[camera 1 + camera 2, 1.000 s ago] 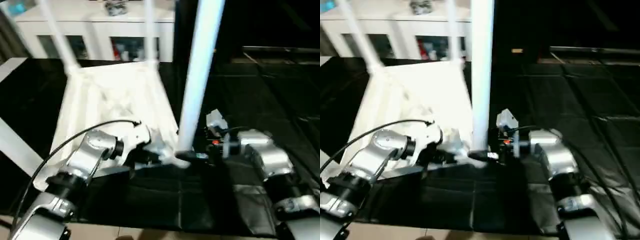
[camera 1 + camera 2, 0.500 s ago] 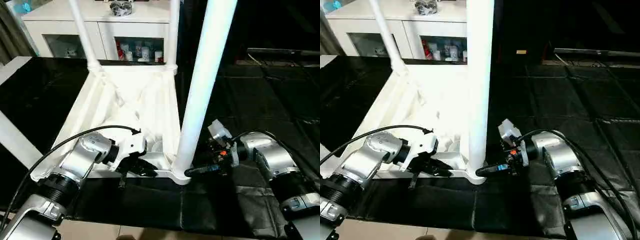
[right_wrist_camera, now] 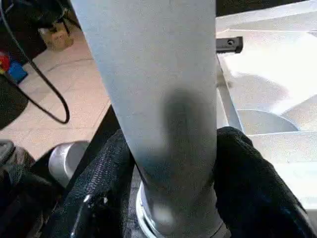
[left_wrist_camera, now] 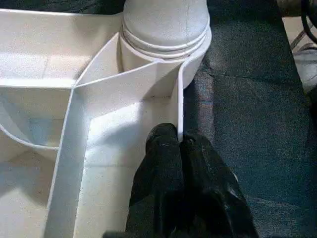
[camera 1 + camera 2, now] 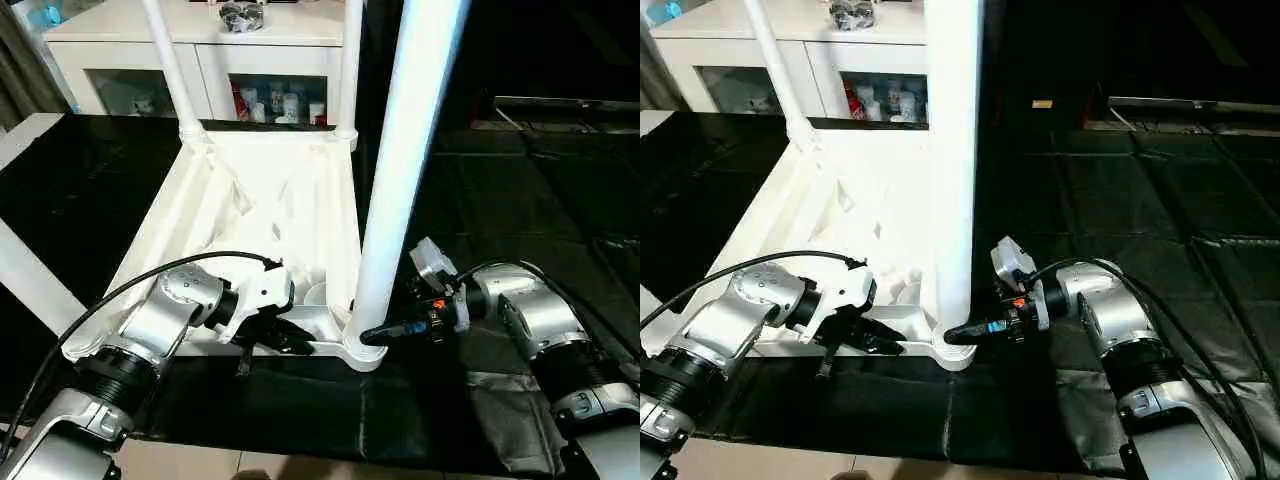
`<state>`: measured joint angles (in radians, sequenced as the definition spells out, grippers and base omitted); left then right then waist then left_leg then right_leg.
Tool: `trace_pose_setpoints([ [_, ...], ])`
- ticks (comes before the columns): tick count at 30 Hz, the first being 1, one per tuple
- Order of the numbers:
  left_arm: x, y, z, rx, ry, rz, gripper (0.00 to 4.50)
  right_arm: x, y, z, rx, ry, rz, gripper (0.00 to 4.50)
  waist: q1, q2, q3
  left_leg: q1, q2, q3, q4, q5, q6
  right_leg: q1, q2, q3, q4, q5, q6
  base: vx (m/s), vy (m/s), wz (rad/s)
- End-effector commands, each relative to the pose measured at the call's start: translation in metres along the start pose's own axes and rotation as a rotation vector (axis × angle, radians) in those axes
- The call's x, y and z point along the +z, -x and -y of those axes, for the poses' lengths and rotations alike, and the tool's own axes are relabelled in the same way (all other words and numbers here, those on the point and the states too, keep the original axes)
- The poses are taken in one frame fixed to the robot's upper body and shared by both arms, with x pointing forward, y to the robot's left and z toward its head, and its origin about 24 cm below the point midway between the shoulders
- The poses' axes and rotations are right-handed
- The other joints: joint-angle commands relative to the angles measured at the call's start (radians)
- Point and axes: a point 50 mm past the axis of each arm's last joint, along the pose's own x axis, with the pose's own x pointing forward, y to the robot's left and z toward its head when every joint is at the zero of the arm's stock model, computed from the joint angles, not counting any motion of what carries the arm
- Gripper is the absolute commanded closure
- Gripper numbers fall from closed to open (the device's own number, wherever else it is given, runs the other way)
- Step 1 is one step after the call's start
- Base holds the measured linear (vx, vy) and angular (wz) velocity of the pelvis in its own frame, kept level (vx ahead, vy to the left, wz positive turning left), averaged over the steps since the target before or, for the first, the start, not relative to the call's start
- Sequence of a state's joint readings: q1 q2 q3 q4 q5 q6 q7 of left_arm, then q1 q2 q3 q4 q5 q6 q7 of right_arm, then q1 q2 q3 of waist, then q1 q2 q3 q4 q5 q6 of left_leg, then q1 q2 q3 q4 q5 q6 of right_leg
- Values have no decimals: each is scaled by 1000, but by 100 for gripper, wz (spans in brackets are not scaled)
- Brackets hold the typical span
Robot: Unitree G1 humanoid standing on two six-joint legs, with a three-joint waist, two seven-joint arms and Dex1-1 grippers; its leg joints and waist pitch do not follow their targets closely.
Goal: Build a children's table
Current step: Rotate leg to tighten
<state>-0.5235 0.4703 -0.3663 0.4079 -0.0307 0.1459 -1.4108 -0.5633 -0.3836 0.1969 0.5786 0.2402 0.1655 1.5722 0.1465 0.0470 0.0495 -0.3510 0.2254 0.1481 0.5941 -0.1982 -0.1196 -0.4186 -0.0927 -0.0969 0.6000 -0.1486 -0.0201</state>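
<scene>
The children's table top [image 5: 262,205] lies upside down on a black mat, ribs facing up. Two legs [image 5: 168,62] [image 5: 348,60] stand in its far corner sockets. A third leg [image 5: 402,170] stands upright in the near right socket [image 5: 362,352]. My left gripper [image 4: 179,138] is shut on the thin rim wall of the top beside that socket, also seen at the near edge as the left gripper [image 5: 300,340]. My right gripper [image 5: 958,333] reaches in from the right at the base of the near right leg. Its fingers [image 3: 247,173] press on both sides of the leg.
A white cabinet [image 5: 120,45] with glass doors stands behind the table top. A fourth leg stands in the near left socket. Black cables run along both silver forearms.
The view has shifted and steadied. My right gripper's fingers have closed in on the base of the near right leg. The left gripper keeps its grip on the rim.
</scene>
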Motion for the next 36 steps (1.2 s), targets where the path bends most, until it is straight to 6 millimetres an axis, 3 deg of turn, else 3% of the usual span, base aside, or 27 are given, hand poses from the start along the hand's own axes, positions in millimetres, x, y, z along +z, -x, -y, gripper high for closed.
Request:
trace_pose_setpoints([
  [1, 14, -1, -2, -1, -49, 33, 450, 5, -5, -2, 18, 1, 50, 246, -6, -1, -77, -5, -2, 21, -65, -162, 64, 68, -37, 38, -59, -234, -223, 0, 0, 0],
  [5, 13, -4, -9, 79, -6, 40, 450, 0, -13, -4, -51, -28, 79, 247, -5, -2, -75, -4, -3, 21, -67, -169, 58, 67, -37, 38, -63, -266, -208, 0, 0, 0],
  [6, 13, -5, -10, 99, 4, 40, 450, -1, -15, -3, -79, -35, 81, 247, -6, -3, -74, -4, -3, 21, -67, -173, 54, 67, -38, 38, -65, -284, -199, 0, 0, 0],
  [7, 15, -10, -17, 170, 44, 61, 450, -8, -24, 4, -221, -58, 73, 249, -10, -4, -70, -5, -5, 21, -69, -185, 46, 66, -37, 37, -70, -321, -185, 0, 0, 0],
  [9, 17, -12, -19, 195, 60, 73, 450, -11, -28, 7, -275, -67, 71, 250, -16, -5, -70, -3, -9, 18, -72, -195, 28, 67, -39, 35, -75, -380, -157, 0, 0, 0],
  [11, 21, -19, -26, 256, 101, 84, 450, -13, -41, 14, -399, -90, 78, 252, -25, -7, -66, -7, -13, 18, -74, -204, 21, 69, -38, 33, -81, -428, -130, 0, 0, 0],
  [12, 22, -19, -26, 260, 104, 83, 450, -13, -41, 14, -406, -91, 78, 252, -36, -6, -63, -4, -17, 18, -73, -217, 13, 65, -38, 31, -88, -464, -117, 0, 0, 0],
  [13, 25, -25, -34, 332, 166, 78, 450, -13, -50, 23, -551, -110, 76, 252, -47, -6, -62, -8, -19, 16, -75, -224, 10, 69, -38, 27, -90, -494, -100, 0, 0, 0],
  [14, 28, -28, -37, 363, 193, 85, 450, -12, -53, 27, -603, -123, 82, 253, -57, -6, -60, -4, -22, 15, -74, -244, 5, 65, -38, 23, -97, -535, -84, 0, 0, 0],
  [17, 35, -34, -44, 431, 233, 121, 450, -8, -60, 34, -707, -173, 113, 254, -70, -7, -61, -6, -29, 14, -72, -244, 15, 67, -38, 17, -107, -567, -60, 0, 0, 0],
  [18, 39, -38, -46, 462, 250, 141, 450, -5, -65, 37, -751, -180, 120, 254, -77, -1, -63, -3, -29, 13, -71, -243, 22, 64, -35, 16, -108, -536, -72, 0, 0, 0],
  [22, 49, -47, -50, 503, 262, 160, 450, 5, -79, 42, -809, -193, 145, 254, -86, -3, -65, -5, -24, 13, -75, -244, 36, 66, -32, 20, -100, -455, -108, 0, 0, 0],
  [24, 51, -49, -50, 506, 252, 158, 450, 12, -85, 43, -818, -189, 187, 254, -86, 3, -68, -5, -22, 12, -75, -234, 38, 67, -34, 23, -93, -411, -129, 0, 0, 0],
  [27, 51, -47, -50, 506, 246, 156, 450, 16, -86, 43, -808, -197, 234, 182, -88, 0, -72, -7, -20, 14, -74, -204, 47, 71, -34, 28, -83, -318, -164, 0, 0, 0],
  [29, 50, -45, -50, 502, 235, 155, 450, 17, -85, 42, -790, -200, 257, 174, -86, 0, -74, -8, -20, 15, -72, -177, 57, 75, -34, 31, -77, -263, -187, 0, 0, 0],
  [33, 45, -38, -47, 480, 213, 150, 450, 15, -75, 37, -735, -173, 259, 135, -84, -6, -75, -10, -20, 17, -71, -142, 73, 79, -35, 32, -73, -227, -200, 0, 0, 0],
  [34, 45, -38, -47, 480, 213, 150, 450, 14, -74, 36, -733, -174, 260, 117, -81, -3, -75, -9, -18, 18, -70, -136, 75, 77, -36, 33, -71, -219, -205, 0, 0, 0],
  [36, 41, -33, -44, 449, 185, 145, 450, 12, -59, 34, -690, -146, 254, 96, -77, -7, -75, -10, -17, 17, -71, -133, 79, 80, -36, 32, -70, -217, -209, 0, 0, 0],
])
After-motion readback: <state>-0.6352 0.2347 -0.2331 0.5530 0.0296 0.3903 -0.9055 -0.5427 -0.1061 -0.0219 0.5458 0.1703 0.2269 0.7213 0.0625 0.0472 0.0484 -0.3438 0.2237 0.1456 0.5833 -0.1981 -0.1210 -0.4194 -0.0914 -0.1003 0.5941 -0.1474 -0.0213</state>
